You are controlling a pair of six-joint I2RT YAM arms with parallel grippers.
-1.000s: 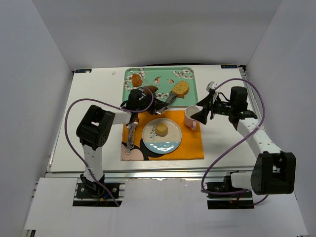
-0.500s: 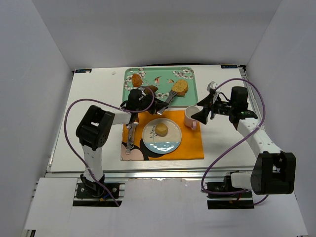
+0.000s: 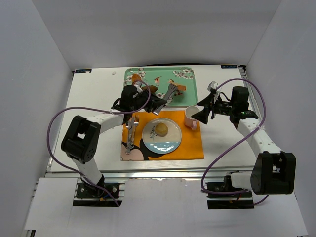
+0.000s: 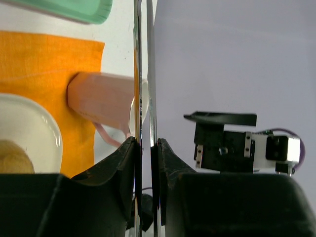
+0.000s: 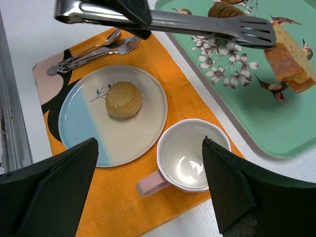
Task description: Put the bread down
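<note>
Steel tongs [image 5: 163, 22] clenched in left pincer [image 4: 145, 143]; bread slice [image 5: 291, 61] lifted off tray [image 5: 247, 108] at tong tips. Right pincer [image 3: 201, 115] spread, empty.

The left gripper [image 4: 144, 144] pinches its 2 black fingers [image 4: 118, 160] on thin steel tongs [image 4: 150, 64], whose 2 blades run edge-on up the view. To their left are an orange cloth mat [image 4: 44, 59], a pink ceramic mug [image 4: 98, 101], a white round plate [image 4: 42, 128] and a mint-green tray corner [image 4: 74, 7]. To their right, a black-and-silver robot wrist [image 4: 247, 148] stands before a grey wall [image 4: 237, 54].
</note>
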